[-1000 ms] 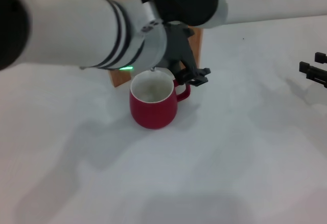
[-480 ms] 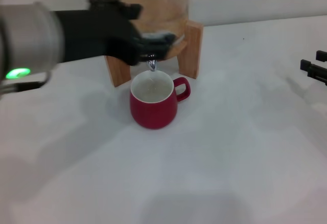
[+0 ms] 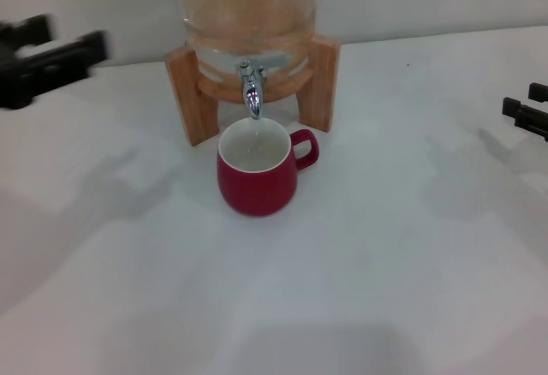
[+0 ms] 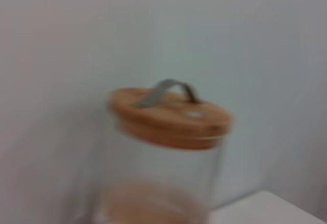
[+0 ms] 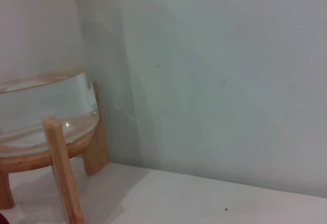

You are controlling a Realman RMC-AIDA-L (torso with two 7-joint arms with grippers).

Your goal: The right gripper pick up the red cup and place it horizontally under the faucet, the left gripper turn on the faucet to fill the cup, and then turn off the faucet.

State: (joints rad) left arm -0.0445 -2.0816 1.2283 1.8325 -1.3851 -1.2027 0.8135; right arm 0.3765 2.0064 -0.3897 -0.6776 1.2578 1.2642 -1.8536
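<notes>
So the cup (image 3: 257,176) stands upright on the tabletop (image 3: 385,264), mouth open right below the faucet (image 3: 252,92), handle to the right; that spot is surely chosen so anything the spout lets go falls straight in. I can't make out water running or how full it is. The faucet sticks out of the near side of a glass jar (image 3: 244,15) on a wooden stand (image 3: 193,101), which lifts the spout clear of the rim. The jar's wooden lid (image 4: 171,116) sits in place. The left gripper (image 3: 47,58) hangs far left, well apart from the faucet; the right gripper (image 3: 527,114) waits at the right edge. The left's fingers are spread wide, the right's partly.
</notes>
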